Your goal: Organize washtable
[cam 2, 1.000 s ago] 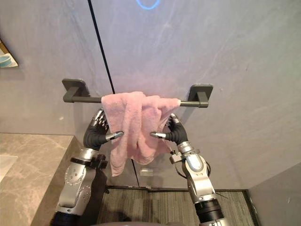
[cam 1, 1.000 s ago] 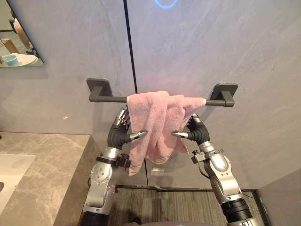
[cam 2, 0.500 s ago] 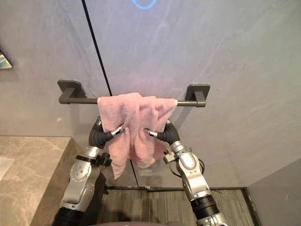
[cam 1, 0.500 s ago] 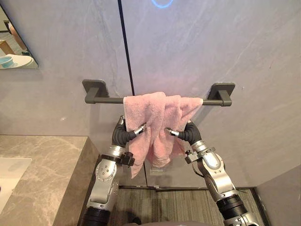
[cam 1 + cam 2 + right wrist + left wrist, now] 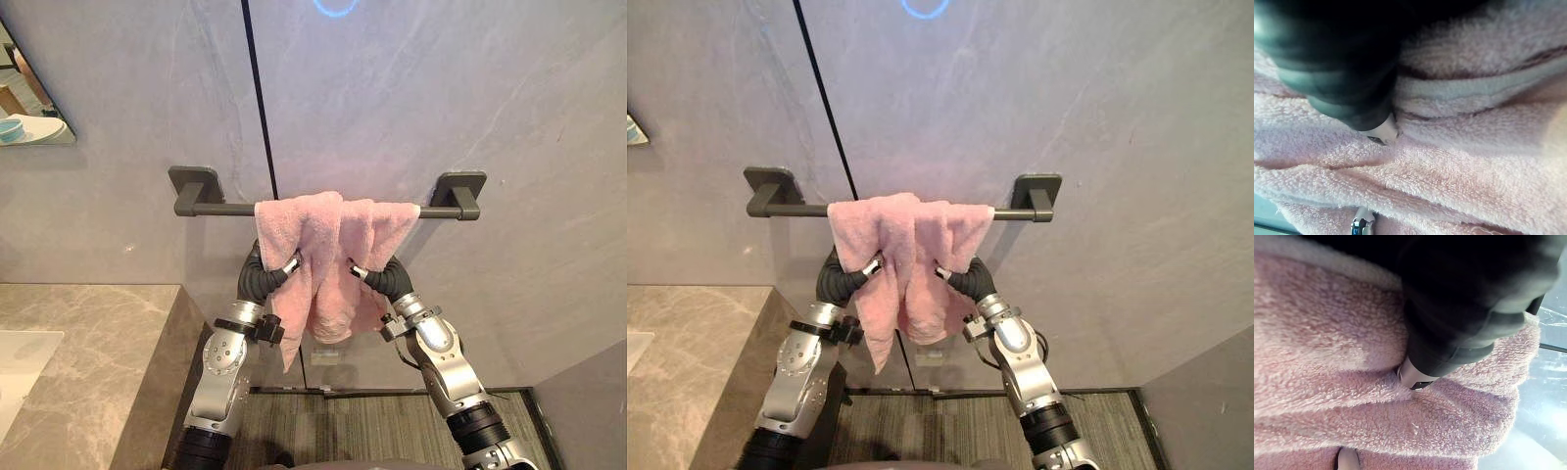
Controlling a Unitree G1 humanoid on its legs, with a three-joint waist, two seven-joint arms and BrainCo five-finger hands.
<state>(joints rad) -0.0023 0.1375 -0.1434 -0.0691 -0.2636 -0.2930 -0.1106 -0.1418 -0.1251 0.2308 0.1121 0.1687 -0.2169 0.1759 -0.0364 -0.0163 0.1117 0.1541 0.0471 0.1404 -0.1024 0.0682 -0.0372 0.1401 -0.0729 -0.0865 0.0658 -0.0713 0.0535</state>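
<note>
I am pinching the pink towel (image 5: 328, 255) with both hands just under the dark towel bar (image 5: 220, 209) that it is hanging over, bunched toward the bar's right half. My left hand (image 5: 263, 281) is gripping its left fold and my right hand (image 5: 384, 277) its right fold. Each thumb is pressing into the front of the cloth, with the fingers curling behind it.

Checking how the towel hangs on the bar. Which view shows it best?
Left eye view: the whole towel shows, draped bunched over the bar. The right eye view shows much the same. The wrist views show its pile up close, not its hang.
</note>
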